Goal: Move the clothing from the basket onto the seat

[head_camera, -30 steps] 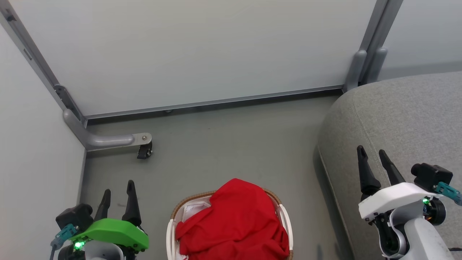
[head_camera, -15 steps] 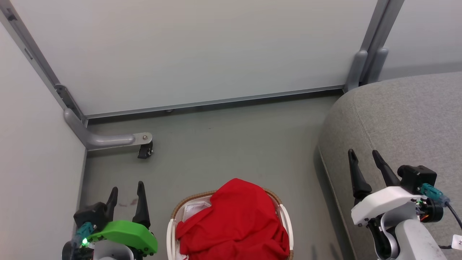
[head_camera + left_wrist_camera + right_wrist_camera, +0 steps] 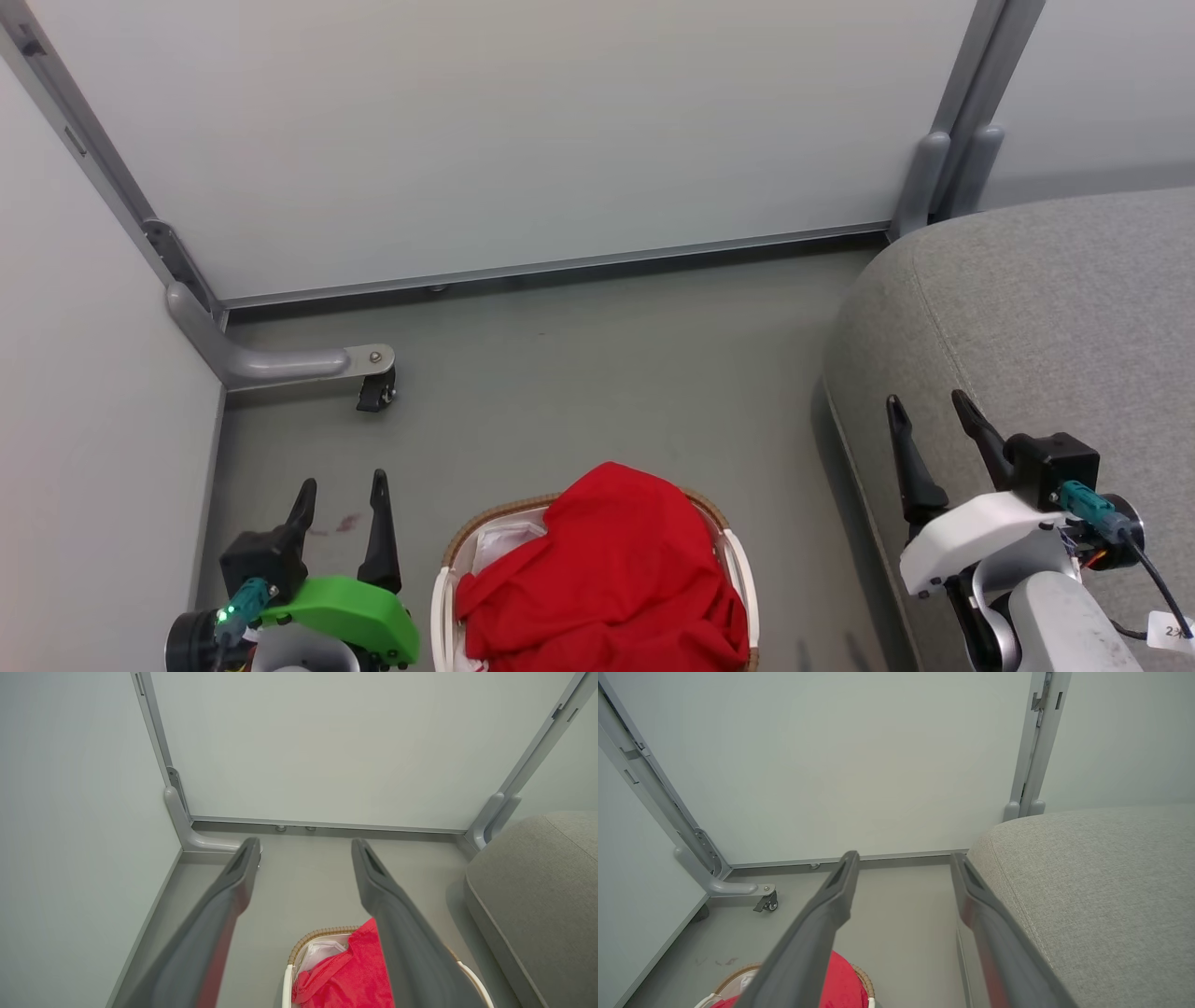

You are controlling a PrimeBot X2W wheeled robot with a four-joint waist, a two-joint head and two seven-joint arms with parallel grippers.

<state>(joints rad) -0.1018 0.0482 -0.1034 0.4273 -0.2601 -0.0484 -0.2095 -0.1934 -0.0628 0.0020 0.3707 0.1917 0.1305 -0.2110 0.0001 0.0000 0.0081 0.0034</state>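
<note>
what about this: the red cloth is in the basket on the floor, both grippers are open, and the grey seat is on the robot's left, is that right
Not quite. The seat is on the robot's right, next to the right gripper, as the head view shows. The rest holds: the red cloth lies in the basket on the floor, and the left gripper and the right one are both open.

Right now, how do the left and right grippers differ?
The left gripper has a green housing; the right gripper has a white one. The left is above the floor beside the basket; the right is by the seat's edge. Both are open and empty, fingers pointing up the head view.
</note>
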